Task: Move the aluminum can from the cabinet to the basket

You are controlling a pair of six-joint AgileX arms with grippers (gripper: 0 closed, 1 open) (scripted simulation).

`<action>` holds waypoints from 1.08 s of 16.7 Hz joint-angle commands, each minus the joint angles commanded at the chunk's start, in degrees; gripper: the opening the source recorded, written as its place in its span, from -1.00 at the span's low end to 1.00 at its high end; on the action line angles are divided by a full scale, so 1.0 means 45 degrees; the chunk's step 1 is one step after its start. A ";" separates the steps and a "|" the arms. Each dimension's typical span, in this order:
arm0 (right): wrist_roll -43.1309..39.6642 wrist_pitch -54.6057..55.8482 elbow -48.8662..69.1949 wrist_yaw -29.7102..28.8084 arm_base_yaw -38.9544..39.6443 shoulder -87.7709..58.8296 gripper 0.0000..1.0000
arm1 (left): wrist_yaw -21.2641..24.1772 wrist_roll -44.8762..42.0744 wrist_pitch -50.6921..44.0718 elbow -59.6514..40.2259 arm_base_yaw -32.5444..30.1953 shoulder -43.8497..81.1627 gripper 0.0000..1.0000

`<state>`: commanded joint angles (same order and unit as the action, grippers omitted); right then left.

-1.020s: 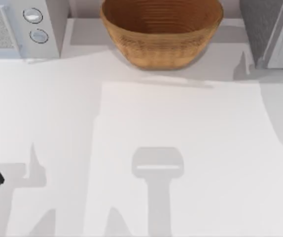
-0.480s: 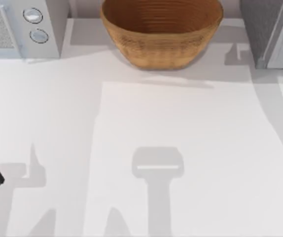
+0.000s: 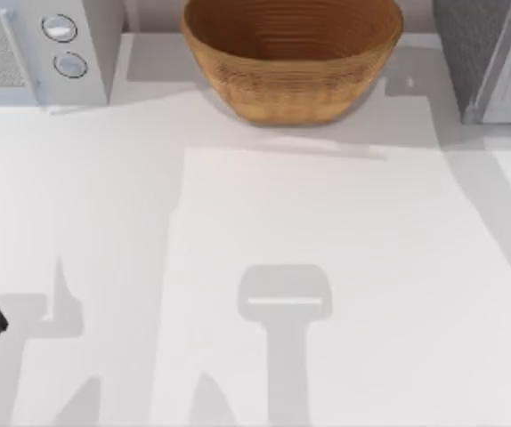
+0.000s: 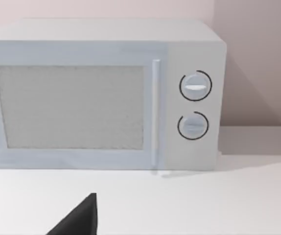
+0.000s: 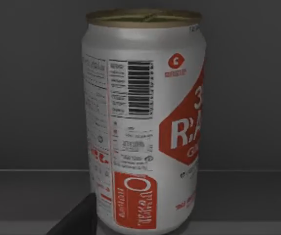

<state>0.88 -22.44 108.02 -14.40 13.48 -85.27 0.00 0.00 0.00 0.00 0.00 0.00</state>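
Reaching for the can inside the cabinet
Right gripper, state untellable, faces the upright silver red-marked aluminum can [image 5: 143, 122]; next: grasp, carry to the round wicker basket [image 3: 291, 76]

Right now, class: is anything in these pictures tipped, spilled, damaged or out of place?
Nothing stands out. The aluminum can stands upright and undented on a dark grey floor; the basket sits upright at the table's back, between the microwave and the cabinet.
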 joint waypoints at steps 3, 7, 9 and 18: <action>-0.0025 0.0217 0.1300 -0.0447 0.0361 -0.1653 1.00 | 0.0000 0.0000 0.0000 0.0000 0.0000 0.0000 1.00; -0.0009 0.0406 0.1912 -0.0860 0.0697 -0.2326 1.00 | 0.0000 0.0000 0.0000 0.0000 0.0000 0.0000 1.00; -0.0007 0.0390 0.1829 -0.0827 0.0635 -0.2296 1.00 | 0.0000 0.0000 0.0000 0.0000 0.0000 0.0000 1.00; -0.0016 -0.0373 0.5196 -0.0461 0.0260 -0.4823 1.00 | 0.0000 0.0000 0.0000 0.0000 0.0000 0.0000 1.00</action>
<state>0.80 -24.11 131.40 -16.48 14.65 -106.98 0.00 0.00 0.00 0.00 0.00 0.00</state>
